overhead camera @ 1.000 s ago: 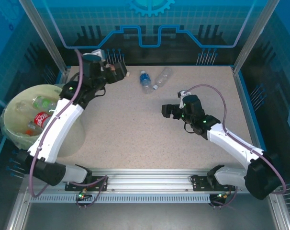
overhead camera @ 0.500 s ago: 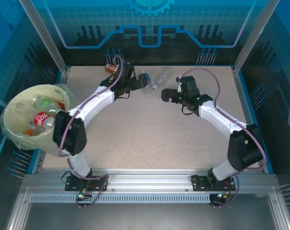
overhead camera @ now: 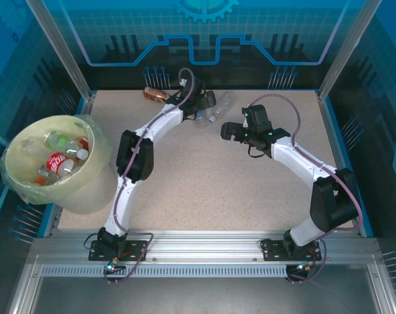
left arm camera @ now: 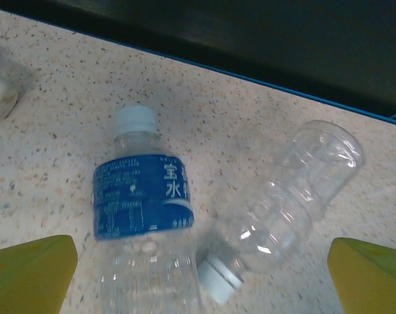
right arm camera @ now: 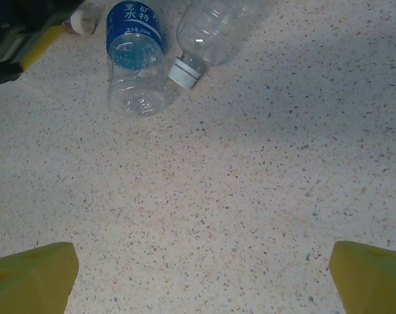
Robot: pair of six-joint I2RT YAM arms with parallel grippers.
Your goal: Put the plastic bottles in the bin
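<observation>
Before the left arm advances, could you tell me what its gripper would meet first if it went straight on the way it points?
Most likely the blue-label bottle, lying just ahead of the open left gripper. The clear bottle has its cap right beside it, so with depth unclear it is a close call.

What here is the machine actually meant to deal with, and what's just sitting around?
Part of the job:
- clear plastic bottle with blue label and white cap
- clear unlabelled plastic bottle
- brownish bottle at the table's far edge
- red-labelled bottle, among those already binned
- round pale yellow-green bin

Just there:
- speckled beige table
- metal rail at the near edge
</observation>
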